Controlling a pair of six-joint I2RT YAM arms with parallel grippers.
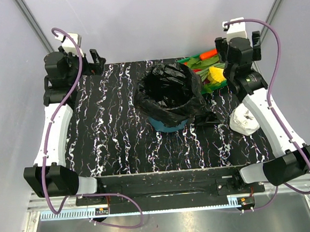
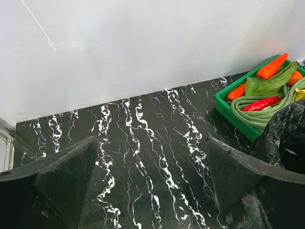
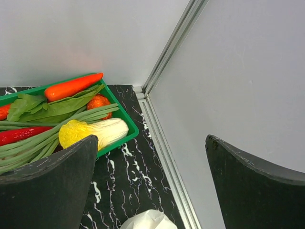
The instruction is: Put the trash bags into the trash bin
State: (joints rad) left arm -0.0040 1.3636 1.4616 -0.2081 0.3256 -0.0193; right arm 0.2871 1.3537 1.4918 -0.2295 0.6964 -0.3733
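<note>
- Trash bin point(image 1: 170, 126): round, teal, standing upright near the middle of the tabletop point(image 1: 113, 135), which is black with white marble veining. Only the lower wall shows.
- Trash bags point(image 1: 169, 90): glossy, wrinkled black film sits in the bin. It is draped over the rim and down the outside, with the mouth gaping open. A further flap of black film point(image 1: 209, 117) lies on the tabletop just right of the bin; I cannot tell whether it is a separate bag. In the left wrist view the film shows at the right edge.
- Left gripper point(image 2: 151, 157): at the far left corner, above bare tabletop and well apart from the bin. Jaws released wide, nothing between them.
- Right gripper point(image 3: 150, 152): at the far right corner, near the wall rail. Jaws released wide, nothing held.
- Green tray point(image 3: 125, 125): shallow and rectangular, at the far right of the tabletop, just behind and right of the bin. It holds a carrot point(image 3: 71, 87), leafy greens point(image 3: 52, 107), long green beans point(image 2: 252, 114), a red chili point(image 2: 259, 103) and a yellow-white cabbage point(image 3: 95, 133).
- White wad point(image 1: 245, 119): crumpled plastic on the tabletop, right of the bin, beside the right arm.
- Writing: any print on the arms or rail is too small to read.
</note>
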